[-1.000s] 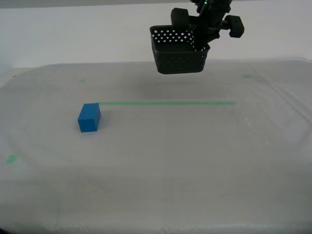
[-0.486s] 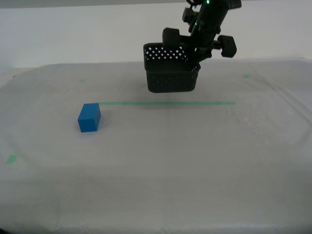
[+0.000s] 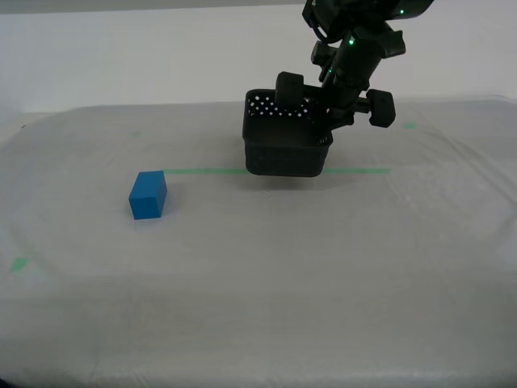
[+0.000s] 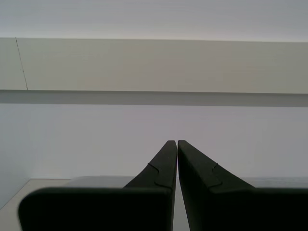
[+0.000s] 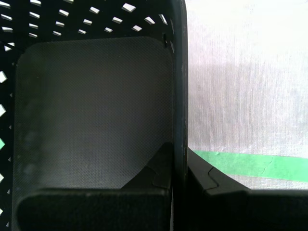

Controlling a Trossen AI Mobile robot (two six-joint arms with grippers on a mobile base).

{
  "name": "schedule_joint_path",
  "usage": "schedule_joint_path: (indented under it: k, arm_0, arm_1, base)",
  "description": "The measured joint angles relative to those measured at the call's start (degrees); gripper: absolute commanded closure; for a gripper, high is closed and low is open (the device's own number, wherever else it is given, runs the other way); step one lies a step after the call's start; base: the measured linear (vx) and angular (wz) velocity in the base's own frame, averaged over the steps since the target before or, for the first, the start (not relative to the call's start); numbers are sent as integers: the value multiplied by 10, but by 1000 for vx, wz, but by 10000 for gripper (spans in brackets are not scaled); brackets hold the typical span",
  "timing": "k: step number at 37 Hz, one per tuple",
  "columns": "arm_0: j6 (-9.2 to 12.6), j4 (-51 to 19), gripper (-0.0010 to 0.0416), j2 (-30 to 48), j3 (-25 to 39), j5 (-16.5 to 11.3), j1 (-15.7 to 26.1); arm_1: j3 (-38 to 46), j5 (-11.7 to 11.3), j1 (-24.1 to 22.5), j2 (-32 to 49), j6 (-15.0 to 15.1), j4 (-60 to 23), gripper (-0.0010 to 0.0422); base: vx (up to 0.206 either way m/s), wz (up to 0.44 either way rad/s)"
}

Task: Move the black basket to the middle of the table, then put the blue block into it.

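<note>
My first gripper [image 3: 327,121] is shut on one wall of the black basket [image 3: 284,145] and holds it just above the table [image 3: 266,275], over the green tape line [image 3: 355,170]. In the first wrist view the basket's empty floor [image 5: 91,115] shows, with the wall clamped between my fingers [image 5: 161,166]. The blue block [image 3: 148,195] lies on the table well off to the exterior view's left of the basket. My second gripper [image 4: 177,144] is shut and empty, facing a pale wall; it does not show in the exterior view.
Small green tape marks lie at the table's far left [image 3: 136,133], far right [image 3: 409,126] and near left [image 3: 18,263]. A white wall stands behind the table. The green tape line also shows in the first wrist view [image 5: 250,163].
The basket, held by my first gripper, has come down and forward from high above the far edge to just above the green tape line. The blue block has not moved.
</note>
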Motion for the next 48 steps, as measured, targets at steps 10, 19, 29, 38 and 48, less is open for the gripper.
schedule_joint_path:
  k: [10, 19, 29, 38, 48]
  arm_0:
    - [11, 53, 407, 0, -27, 12, -2]
    - [11, 31, 407, 0, -30, 9, 5]
    - [12, 23, 406, 0, -40, 10, 5]
    - [12, 24, 402, 0, -39, 4, 6]
    - [12, 28, 385, 0, -39, 0, 6]
  arm_1:
    - [0, 0, 0, 0, 0, 0, 412]
    - [0, 0, 0, 0, 0, 0, 412]
    - [0, 0, 0, 0, 0, 0, 412]
    - [0, 0, 0, 0, 0, 0, 412]
    - [0, 0, 0, 0, 0, 0, 412]
  base:
    - [0, 0]
    - [0, 0]
    - [0, 0]
    - [0, 0]
    - [0, 0]
